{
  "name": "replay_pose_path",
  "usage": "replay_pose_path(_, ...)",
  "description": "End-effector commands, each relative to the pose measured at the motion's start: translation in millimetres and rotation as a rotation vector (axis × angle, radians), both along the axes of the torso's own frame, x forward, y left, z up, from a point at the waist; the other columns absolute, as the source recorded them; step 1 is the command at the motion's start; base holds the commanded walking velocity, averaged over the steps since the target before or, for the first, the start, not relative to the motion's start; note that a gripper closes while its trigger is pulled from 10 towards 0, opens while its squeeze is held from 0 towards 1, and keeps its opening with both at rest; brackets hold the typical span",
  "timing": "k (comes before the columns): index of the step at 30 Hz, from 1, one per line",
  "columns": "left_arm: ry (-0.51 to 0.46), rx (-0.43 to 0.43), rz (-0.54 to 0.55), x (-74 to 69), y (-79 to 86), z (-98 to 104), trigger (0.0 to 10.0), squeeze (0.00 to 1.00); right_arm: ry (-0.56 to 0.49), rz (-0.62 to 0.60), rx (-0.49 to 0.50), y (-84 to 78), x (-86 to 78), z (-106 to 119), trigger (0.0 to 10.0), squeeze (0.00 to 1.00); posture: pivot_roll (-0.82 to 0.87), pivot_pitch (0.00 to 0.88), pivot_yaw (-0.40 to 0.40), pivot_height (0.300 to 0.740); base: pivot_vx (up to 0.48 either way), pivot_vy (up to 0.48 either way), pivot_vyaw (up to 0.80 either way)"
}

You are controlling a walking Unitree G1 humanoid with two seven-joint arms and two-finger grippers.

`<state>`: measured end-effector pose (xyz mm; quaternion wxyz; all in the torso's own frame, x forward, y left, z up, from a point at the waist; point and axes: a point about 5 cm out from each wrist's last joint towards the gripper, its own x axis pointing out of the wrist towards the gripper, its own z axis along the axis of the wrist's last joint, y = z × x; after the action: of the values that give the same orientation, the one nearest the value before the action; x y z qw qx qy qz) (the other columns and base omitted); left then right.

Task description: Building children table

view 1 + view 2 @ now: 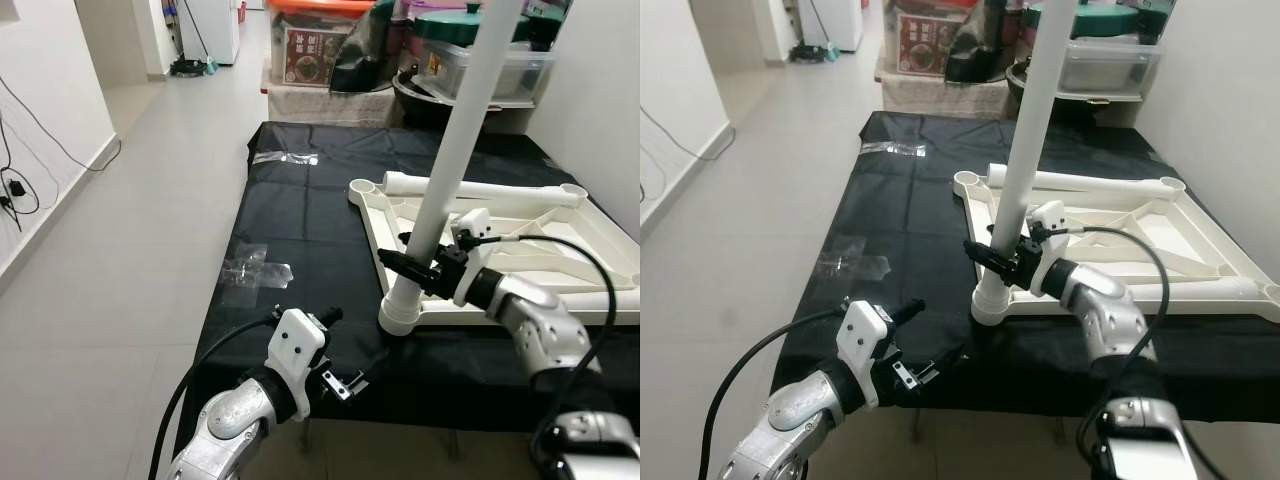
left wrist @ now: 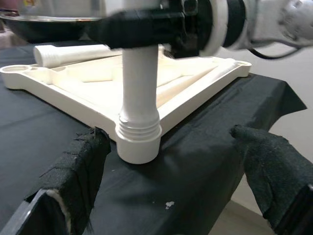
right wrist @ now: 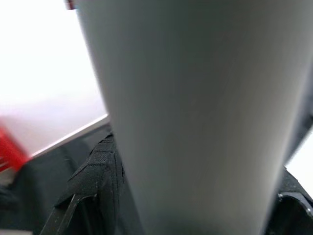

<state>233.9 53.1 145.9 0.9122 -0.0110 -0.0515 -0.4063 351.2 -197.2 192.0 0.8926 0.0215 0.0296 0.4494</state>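
Black cloth (image 1: 300,230) covers the low platform where the right gripper (image 1: 410,265) clamps the upright table leg (image 1: 455,150), left gripper (image 1: 345,380) spread nearby.

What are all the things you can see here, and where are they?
Table top: one, cream, upside down on the black cloth.
Table leg: one, white, standing in the top's near corner socket.
Second leg: one, white, lying on the top's far edge.
Black cloth: one, spread over the low platform.
Plastic wrappers: two, clear, on the cloth.
Storage boxes: several, stacked behind.
Right gripper: black, clamped on the standing leg.
Left gripper: black, open, at the cloth's near edge.
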Motion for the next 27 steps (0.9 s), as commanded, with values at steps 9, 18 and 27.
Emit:
replay_pose_path(9, 0.030, 0.015, -0.001, -0.3, -0.3, -7.4, 10.0, 0.00, 0.012, 0.315, 0.027, 29.5, -6.5, 6.2, 0.0, 0.00, 0.14, 0.000, -0.105, 0.740, 0.000, 0.000, 0.00)
replay_pose_path(18, 0.036, 0.016, -0.007, 0.2, -1.8, -8.7, 10.0, 0.00, -0.069, -0.105, 0.050, 19.9, 16.1, -0.9, 0.0, 0.00, 0.13, 0.000, -0.099, 0.740, 0.000, 0.000, 0.00)
replay_pose_path(27, 0.034, 0.014, -0.011, 1.6, -1.6, -7.0, 10.0, 0.00, -0.003, -1.046, 0.047, -21.2, 13.8, -17.5, 0.0, 0.00, 0.09, 0.000, -0.074, 0.740, 0.000, 0.000, 0.00)
